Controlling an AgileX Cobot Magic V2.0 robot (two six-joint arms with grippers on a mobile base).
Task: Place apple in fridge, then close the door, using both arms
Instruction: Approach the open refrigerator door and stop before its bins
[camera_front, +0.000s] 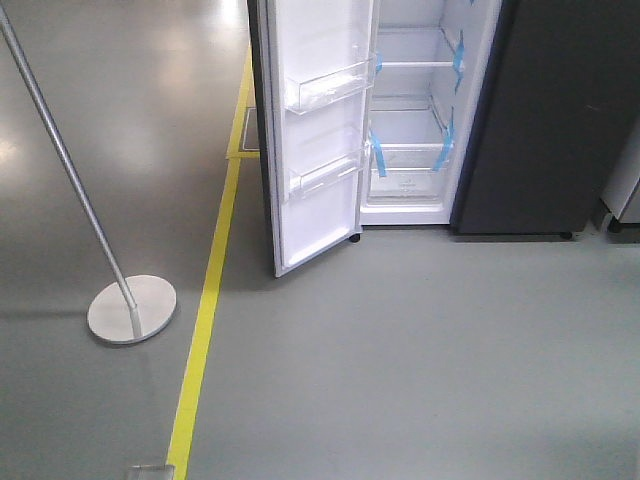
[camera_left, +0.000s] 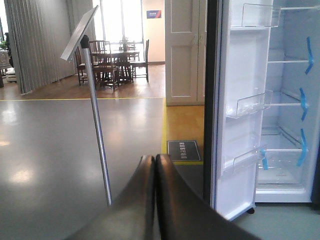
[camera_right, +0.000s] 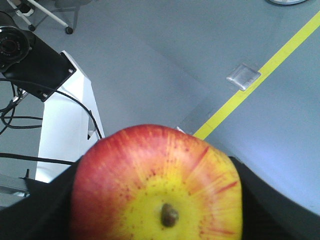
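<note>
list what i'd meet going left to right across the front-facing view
pole stand with round base → yellow floor line → open door with clear bins → fridge interior, white shelves and blue tape → dark panel at the right

The door (camera_front: 318, 215) stands open at the left of the fridge (camera_front: 412, 190), with bins (camera_front: 330, 85) on its inner face. A floor line (camera_front: 205, 300) runs left of the door, and a pole stand (camera_front: 131, 308) stands left of that line. The right gripper (camera_right: 157, 205) holds the apple (camera_right: 150, 165).
</note>
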